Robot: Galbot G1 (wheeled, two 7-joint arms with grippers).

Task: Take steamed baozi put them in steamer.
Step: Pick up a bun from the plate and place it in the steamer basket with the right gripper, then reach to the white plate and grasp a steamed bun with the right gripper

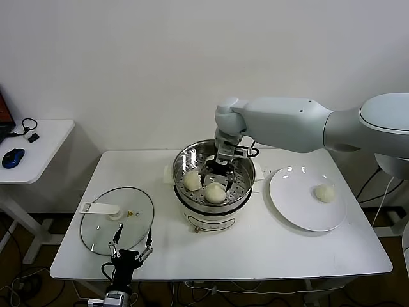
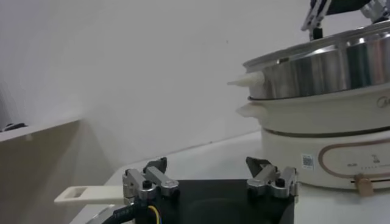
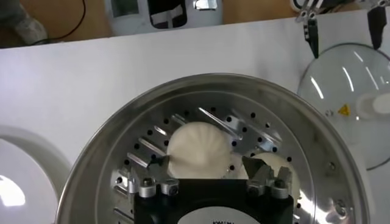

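Observation:
The steamer (image 1: 184, 155) stands mid-table, a shiny steel pot with a perforated tray on a white base. Two baozi (image 1: 192, 180) (image 1: 215, 192) lie in its front part. My right gripper (image 1: 218, 167) reaches down into the pot. In the right wrist view it (image 3: 206, 165) is open, and one of these two baozi (image 3: 198, 149) shows on the tray (image 3: 256, 125) past its fingers. The other (image 3: 275, 164) shows beside it. Another baozi (image 1: 325, 193) lies on the white plate (image 1: 295, 203). My left gripper (image 1: 131, 246) is open and empty at the table's front edge.
The glass lid (image 1: 102, 224) with its white handle (image 2: 79, 195) lies flat at the front left, under my left gripper (image 2: 210, 173). The steamer's side (image 2: 317, 67) rises beyond that gripper. A side table with a blue mouse (image 1: 13, 157) stands at the far left.

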